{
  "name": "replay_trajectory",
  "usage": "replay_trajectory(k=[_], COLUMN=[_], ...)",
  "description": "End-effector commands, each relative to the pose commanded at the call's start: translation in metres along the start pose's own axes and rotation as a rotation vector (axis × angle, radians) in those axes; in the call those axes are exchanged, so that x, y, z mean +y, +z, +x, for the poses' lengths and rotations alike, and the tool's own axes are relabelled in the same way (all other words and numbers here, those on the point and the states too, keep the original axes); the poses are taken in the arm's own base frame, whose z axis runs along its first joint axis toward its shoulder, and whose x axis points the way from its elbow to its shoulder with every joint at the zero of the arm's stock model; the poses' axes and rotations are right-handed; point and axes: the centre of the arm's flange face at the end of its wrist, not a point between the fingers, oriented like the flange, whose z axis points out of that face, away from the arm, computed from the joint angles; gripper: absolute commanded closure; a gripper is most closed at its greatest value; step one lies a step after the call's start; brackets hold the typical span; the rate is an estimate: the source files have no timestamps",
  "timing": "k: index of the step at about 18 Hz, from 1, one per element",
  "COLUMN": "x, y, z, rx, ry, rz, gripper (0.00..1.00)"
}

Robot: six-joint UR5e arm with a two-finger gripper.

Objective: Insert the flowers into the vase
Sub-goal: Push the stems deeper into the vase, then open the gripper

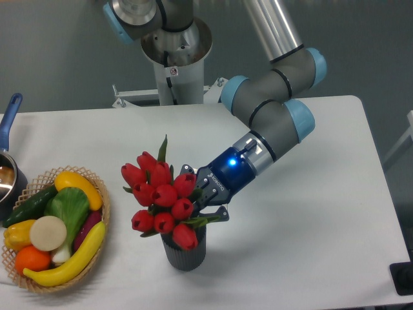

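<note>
Ten-odd flowers (161, 197) above vase (184, 252)

A bunch of red tulips with green leaves (162, 197) sits on top of a small dark grey round vase with ribbed sides (184, 252). The flowers lean to the left and spread wider than the vase. The vase stands upright near the front middle of the white tabletop (310, 245).
</note>
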Motion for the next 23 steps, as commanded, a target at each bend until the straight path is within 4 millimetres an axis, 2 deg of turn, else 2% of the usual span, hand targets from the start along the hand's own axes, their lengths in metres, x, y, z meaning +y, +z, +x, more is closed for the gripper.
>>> replay_trajectory(k=[5,10,17,21,23], x=[0.008,0.025,0.031,0.04,0.041], y=[0.001,-0.002,-0.004,-0.006,-0.006], z=[0.003,0.01,0.011,0.008,0.008], rx=[0.002,0.0,-0.002,-0.005,-0.006], ry=[-0.017,0.01,-0.002,0.017,0.016], rz=[-0.001,-0.002,-0.002,-0.003,-0.003], gripper=[0.85,0.82,0.76,0.72,0.65])
